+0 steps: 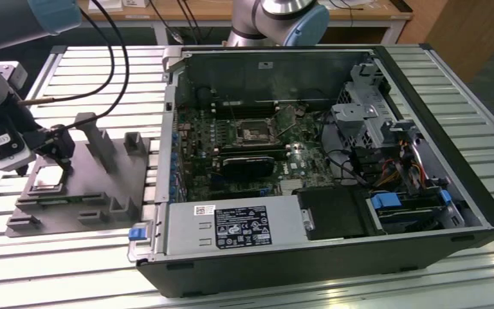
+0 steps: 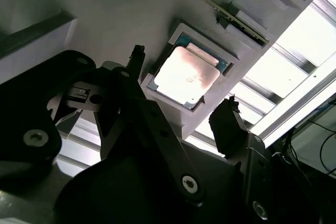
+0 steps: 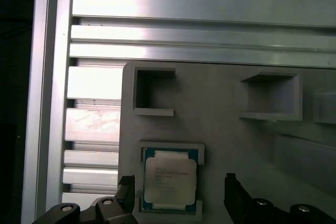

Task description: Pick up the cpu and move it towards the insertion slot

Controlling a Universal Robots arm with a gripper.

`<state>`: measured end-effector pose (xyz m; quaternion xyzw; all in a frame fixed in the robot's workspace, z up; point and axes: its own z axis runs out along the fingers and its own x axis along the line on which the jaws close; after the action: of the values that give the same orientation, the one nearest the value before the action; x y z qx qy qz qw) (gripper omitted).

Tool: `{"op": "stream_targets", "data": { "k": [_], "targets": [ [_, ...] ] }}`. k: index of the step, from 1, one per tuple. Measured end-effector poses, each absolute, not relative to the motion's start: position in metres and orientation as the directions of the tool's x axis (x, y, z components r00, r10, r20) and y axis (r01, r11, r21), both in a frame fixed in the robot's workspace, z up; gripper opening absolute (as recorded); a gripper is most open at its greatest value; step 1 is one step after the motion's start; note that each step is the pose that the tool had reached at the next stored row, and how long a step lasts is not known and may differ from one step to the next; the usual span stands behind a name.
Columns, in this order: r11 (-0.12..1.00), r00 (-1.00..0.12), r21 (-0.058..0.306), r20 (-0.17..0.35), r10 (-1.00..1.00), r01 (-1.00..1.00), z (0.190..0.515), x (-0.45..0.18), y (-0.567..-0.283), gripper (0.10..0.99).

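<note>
The exterior view takes in the insertion slot (image 1: pixel 254 133); the first wrist view, the cpu (image 3: pixel 170 182) — flat, square, silver-topped. The gripper (image 3: pixel 178 195) straddles it, fingers apart.

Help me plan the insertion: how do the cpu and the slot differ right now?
The cpu lies in the grey fixture outside the case; the slot sits on the motherboard inside it. The cpu's top is pale silver; the slot has a dark centre in a metal frame. Both are small, square and flat.
</note>
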<state>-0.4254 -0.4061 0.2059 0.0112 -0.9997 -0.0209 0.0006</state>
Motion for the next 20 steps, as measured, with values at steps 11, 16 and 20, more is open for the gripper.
{"op": "stream_targets", "data": {
  "k": [11, 16, 20],
  "targets": [
    [0.999, -1.000, 0.042, 0.001, -0.022, -0.022, 0.2025, -0.4259, -0.4061, 0.773],
    [0.999, -1.000, 0.042, 0.001, -0.022, -0.022, 0.2012, -0.4261, -0.4061, 0.773],
    [0.999, -1.000, 0.042, 0.001, -0.022, -0.022, 0.2001, -0.4261, -0.4061, 0.773]
  ]
}}
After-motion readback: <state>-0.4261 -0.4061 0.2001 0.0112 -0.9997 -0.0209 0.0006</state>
